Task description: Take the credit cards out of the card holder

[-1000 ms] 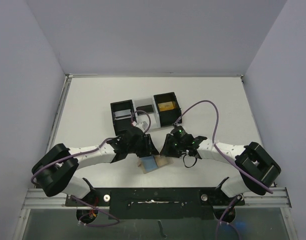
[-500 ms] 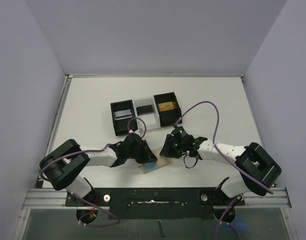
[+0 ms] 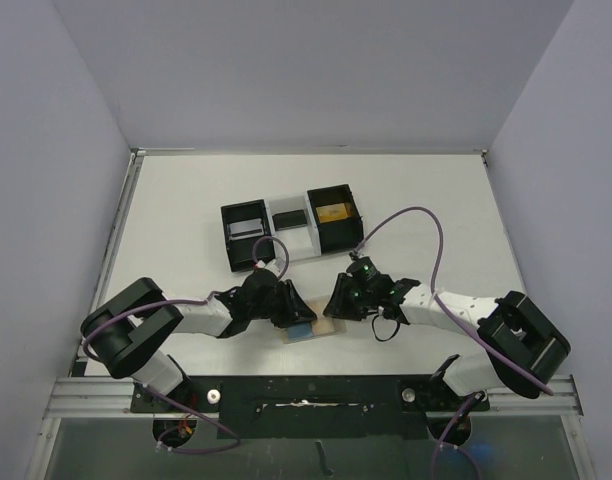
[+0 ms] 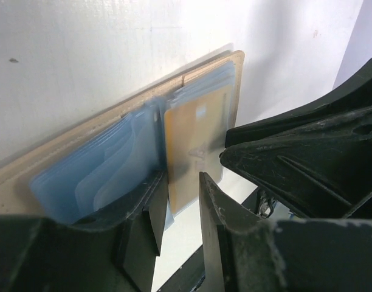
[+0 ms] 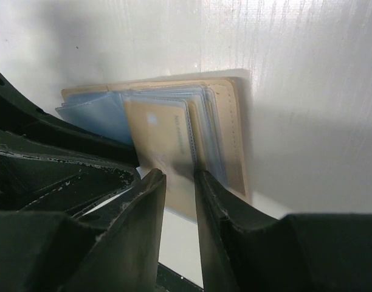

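Observation:
The tan card holder (image 3: 330,325) lies open near the table's front edge, between the two arms. In the left wrist view the card holder (image 4: 70,161) shows bluish clear sleeves and a gold credit card (image 4: 195,143) sticking out toward the near side. My left gripper (image 4: 181,182) is down on it, jaws a narrow gap apart, and the card's near end lies flat in that gap. My right gripper (image 5: 179,173) comes in from the other side and is also slightly open. The same gold credit card (image 5: 161,137) lies flat between its fingertips. Neither gripper pinches anything.
A black-and-white three-compartment tray (image 3: 289,232) stands behind the arms in mid-table, with a yellowish piece (image 3: 335,212) in its right compartment. The two gripper heads (image 3: 292,312) (image 3: 334,306) sit very close together over the holder. Grey walls stand on three sides of the table.
The left gripper has dropped toward the near edge and onto the holder. The left arm has folded lower, and the holder has shifted slightly.

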Robot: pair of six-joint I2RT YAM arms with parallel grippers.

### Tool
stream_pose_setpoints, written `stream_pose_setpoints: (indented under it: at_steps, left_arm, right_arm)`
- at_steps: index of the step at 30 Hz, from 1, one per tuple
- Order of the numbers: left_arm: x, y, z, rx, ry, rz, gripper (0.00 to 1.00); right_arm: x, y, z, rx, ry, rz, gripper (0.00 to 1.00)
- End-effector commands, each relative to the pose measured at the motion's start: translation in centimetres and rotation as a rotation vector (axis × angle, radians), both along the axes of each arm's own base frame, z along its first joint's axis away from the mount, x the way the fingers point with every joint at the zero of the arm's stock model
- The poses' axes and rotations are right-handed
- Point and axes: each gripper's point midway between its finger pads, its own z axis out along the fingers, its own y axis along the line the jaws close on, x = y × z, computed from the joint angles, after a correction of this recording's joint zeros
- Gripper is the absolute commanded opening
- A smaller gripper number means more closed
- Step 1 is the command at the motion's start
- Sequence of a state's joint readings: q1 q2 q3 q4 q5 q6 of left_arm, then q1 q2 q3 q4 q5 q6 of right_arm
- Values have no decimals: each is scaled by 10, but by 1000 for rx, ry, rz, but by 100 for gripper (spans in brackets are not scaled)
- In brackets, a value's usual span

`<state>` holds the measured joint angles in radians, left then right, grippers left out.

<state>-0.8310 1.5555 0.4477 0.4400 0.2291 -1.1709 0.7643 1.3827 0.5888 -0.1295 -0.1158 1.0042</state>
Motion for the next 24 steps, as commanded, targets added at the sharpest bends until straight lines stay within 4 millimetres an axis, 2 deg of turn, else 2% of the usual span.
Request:
stream_pose_setpoints:
  at_steps: [1, 5, 10, 15, 21, 24]
  left_arm:
    - [9, 2, 7, 60, -50, -1, 28]
    - [14, 9, 16, 137, -82, -10, 32]
    - [11, -1, 23, 95, -100, -44, 33]
    - [-2, -12, 9, 15, -41, -78, 32]
    - [-13, -1, -12, -1, 39, -32, 20]
    - [-11, 3, -12, -16, 34, -6, 14]
  right_arm:
    - [-17, -11, -9, -29, 74, 5, 28]
    - [-15, -10, -11, -36, 78, 0, 28]
    - [-13, -9, -12, -34, 80, -10, 28]
    - [-14, -9, -14, -36, 88, -9, 28]
    - [-17, -8, -15, -26, 93, -2, 27]
    - [-18, -5, -14, -5, 91, 13, 27]
